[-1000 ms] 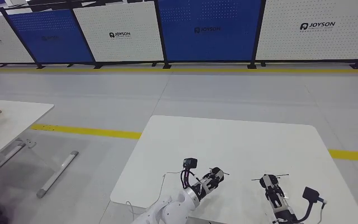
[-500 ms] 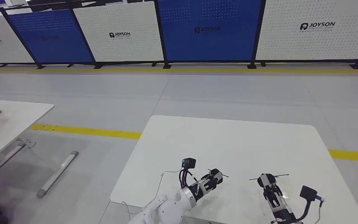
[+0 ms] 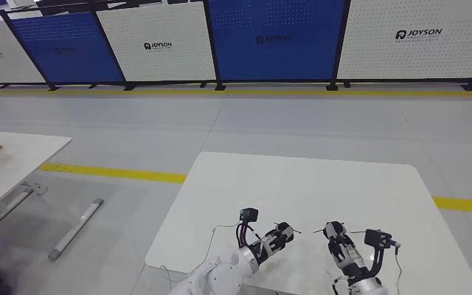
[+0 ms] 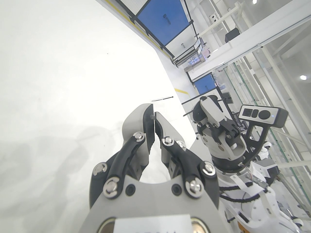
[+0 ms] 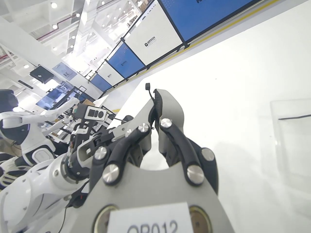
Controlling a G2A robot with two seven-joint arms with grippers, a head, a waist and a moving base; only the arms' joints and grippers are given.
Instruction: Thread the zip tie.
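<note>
The left claw (image 4: 153, 116) clamps a strap (image 4: 162, 98); the right claw (image 5: 154, 98), lower centre, clamps the zip tie (image 5: 147, 86) below its head. Align tip squarely; feed slowly.

**White table with one clear tray**

The white table (image 3: 310, 184) is rectangular, with rounded corners and a plain, smooth top. A shallow clear tray (image 5: 291, 146) sits flat on the top. A thin black zip tie (image 5: 294, 117) lies stretched out inside it. In the left wrist view, a thin black strip (image 4: 162, 98) lies flat near the table's edge. Whether it is that same tie cannot be told.
</note>
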